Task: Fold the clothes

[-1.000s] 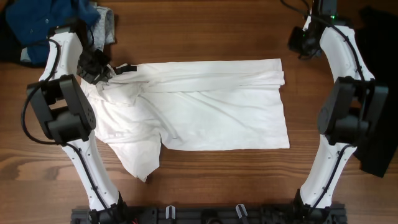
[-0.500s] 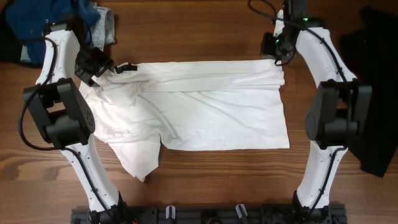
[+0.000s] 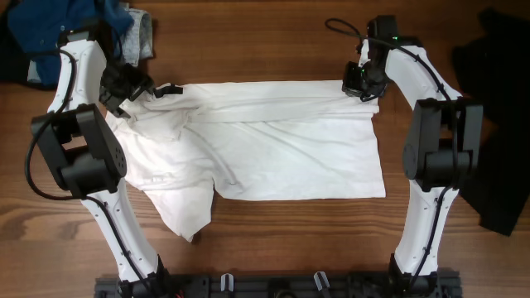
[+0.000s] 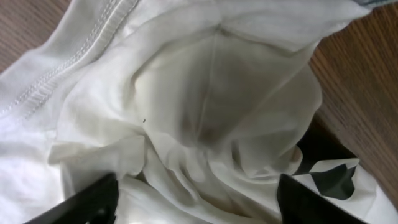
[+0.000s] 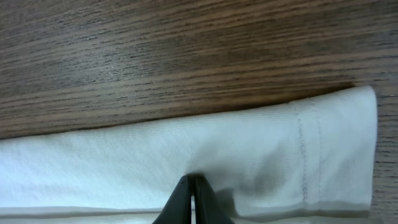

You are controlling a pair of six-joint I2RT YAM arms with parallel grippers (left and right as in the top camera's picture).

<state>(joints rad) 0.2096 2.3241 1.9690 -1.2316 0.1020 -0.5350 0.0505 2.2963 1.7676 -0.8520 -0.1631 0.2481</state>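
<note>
The large white cotton T-shirt (image 3: 281, 141) lies spread and creased across the wooden tabletop (image 3: 265, 41), and folding looks barely begun. The left gripper (image 4: 202, 205) stands wide over the bunched collar end, holding nothing. The right gripper (image 5: 194, 198) is closed at the far hem corner. Next, I judge, both must pinch that far edge and draw it over.

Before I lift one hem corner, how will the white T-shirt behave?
Probably floppy: the white T-shirt lies in soft folds, so it should sag and trail. Likely light: thin cloth bunches at the left pincer. One lifted corner probably won't carry the rest flat.
</note>
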